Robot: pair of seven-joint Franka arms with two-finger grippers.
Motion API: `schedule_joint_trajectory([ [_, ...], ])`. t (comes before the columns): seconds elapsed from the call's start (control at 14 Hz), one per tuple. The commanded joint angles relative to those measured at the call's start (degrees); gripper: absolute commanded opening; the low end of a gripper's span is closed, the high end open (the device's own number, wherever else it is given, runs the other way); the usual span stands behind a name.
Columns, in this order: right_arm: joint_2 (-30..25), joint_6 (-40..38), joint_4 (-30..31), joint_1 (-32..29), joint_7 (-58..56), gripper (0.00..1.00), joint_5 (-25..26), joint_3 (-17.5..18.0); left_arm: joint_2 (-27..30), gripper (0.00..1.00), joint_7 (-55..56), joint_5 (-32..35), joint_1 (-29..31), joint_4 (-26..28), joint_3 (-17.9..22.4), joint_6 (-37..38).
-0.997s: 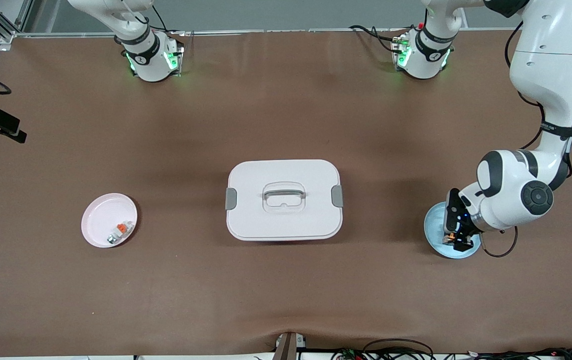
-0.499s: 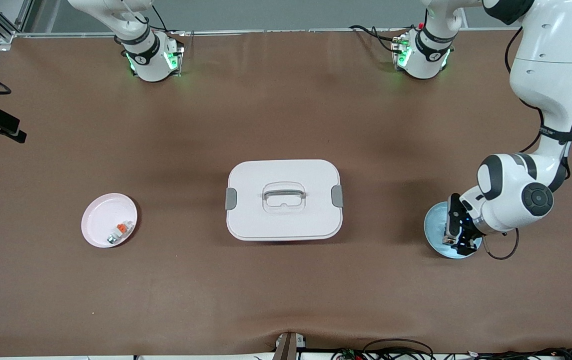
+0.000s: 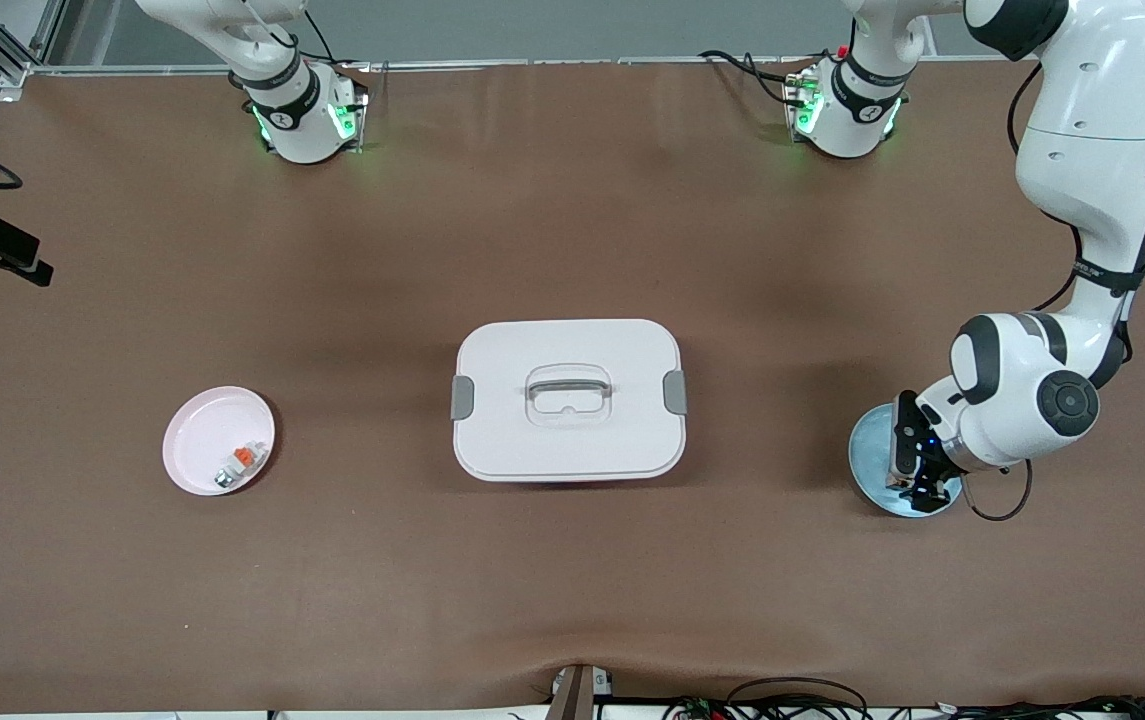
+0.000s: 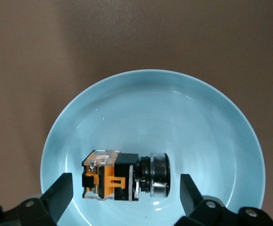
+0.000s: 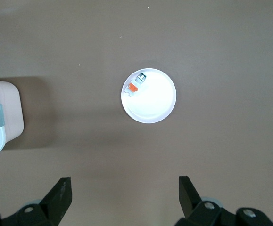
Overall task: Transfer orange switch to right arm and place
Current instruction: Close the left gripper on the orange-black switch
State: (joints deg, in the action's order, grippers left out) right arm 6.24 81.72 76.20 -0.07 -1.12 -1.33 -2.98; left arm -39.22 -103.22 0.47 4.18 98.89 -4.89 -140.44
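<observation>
On blue plate, orange switch; pink plate, white-and-grey piece

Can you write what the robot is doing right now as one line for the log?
left gripper: open, low over blue plate, straddling orange switch | right gripper: open, waiting high above pink plate | switch: not yet grasped
</observation>
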Motion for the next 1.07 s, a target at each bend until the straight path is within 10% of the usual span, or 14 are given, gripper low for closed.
schedule_joint_trajectory([
  [0.0, 0.2, -0.2, -0.5, -0.6, 0.1, 1.0, -0.4, 0.3, -0.5, 1.0, -0.9, -0.3, -0.1, -0.6, 0.1, -0.1],
  [0.07, 0.2, -0.2, -0.5, -0.6, 0.1, 1.0, -0.4, 0.3, -0.5, 0.96, -0.9, -0.3, -0.1, -0.6, 0.1, -0.2],
  [0.43, 0.2, -0.2, -0.5, -0.6, 0.1, 1.0, -0.4, 0.3, -0.2, 0.0, -1.6, -0.2, -0.1, -0.4, 0.1, -0.2],
  [1.0, 0.3, -0.2, -0.6, -0.6, 0.0, 1.0, 0.2, 0.3, 6.3, 0.0, -6.0, -2.6, 0.1, -6.2, -4.0, 11.2],
])
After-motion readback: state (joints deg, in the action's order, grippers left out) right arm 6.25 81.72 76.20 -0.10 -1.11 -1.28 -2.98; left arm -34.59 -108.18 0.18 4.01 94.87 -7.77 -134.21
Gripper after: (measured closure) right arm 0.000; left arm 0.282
